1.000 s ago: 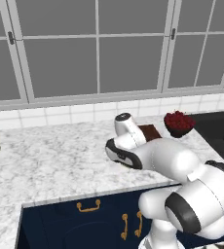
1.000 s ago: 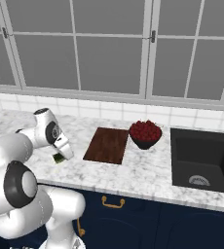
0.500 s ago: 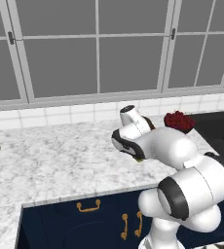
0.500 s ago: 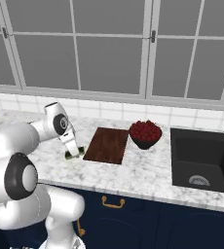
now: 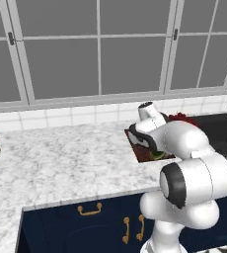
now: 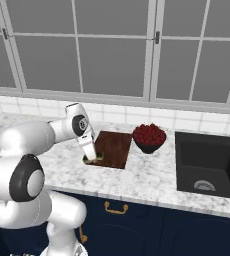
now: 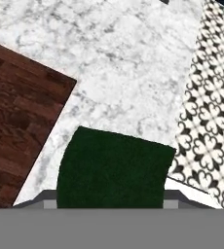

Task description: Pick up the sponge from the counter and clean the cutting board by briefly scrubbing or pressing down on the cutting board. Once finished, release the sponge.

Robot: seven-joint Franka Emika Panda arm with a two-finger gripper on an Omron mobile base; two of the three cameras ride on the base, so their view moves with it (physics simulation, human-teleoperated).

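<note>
The fingers of the gripper (image 6: pixel 93 159) are clamped on the sponge (image 6: pixel 94 160), which hangs between them just above the near left corner of the cutting board (image 6: pixel 114 148). In the hand view the sponge (image 7: pixel 113 172) shows its dark green top, sitting at the bottom of the picture over white marble, with the board's (image 7: pixel 16 131) edge running just to its left; whether it overlaps the board cannot be told from there. In the left base view a sliver of green and yellow sponge (image 5: pixel 158 154) peeks out under the wrist, over the board (image 5: pixel 144 152).

The board lies flat on the counter (image 6: pixel 147 177), its long side running away toward the tiled wall. Just to the board's right stands a dark bowl (image 6: pixel 149 138) heaped with red fruit, nearly touching the board's far corner. Further right a black sink (image 6: pixel 209 165) is sunk into the worktop. Navy cabinets (image 6: pixel 137 225) with gold handles sit below. A patterned floor (image 7: pixel 211 112) shows beyond the counter edge in the hand view.
</note>
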